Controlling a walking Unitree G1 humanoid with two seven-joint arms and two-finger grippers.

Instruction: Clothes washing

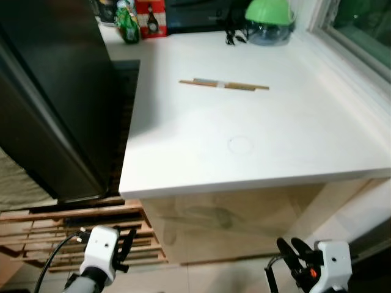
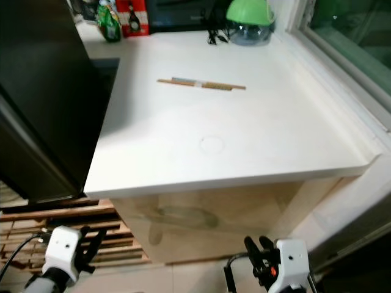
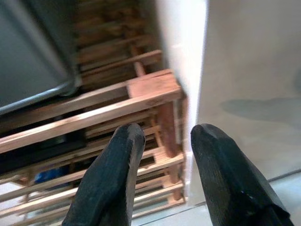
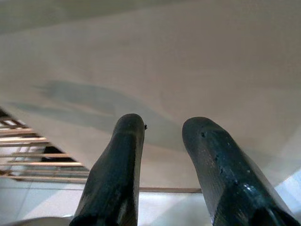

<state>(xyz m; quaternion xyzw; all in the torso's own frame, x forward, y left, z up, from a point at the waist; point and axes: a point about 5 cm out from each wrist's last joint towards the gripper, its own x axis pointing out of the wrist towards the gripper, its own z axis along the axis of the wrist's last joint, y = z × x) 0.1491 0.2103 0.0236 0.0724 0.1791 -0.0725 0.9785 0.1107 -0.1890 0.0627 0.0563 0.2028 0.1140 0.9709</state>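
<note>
While both pincers, left (image 3: 162, 141) and right (image 4: 164, 136), hang apart and empty below the counter (image 1: 256, 140), washing looks unstarted: no clothes ahead of them.

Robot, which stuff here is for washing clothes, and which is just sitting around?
For the washing:
- No clothes or washer that I can make out.
- left gripper, open, holding nothing
- right gripper, open, holding nothing

Just sitting around:
- chopsticks on the white counter
- green lid
- green bottle
- red box
- wooden rack
</note>
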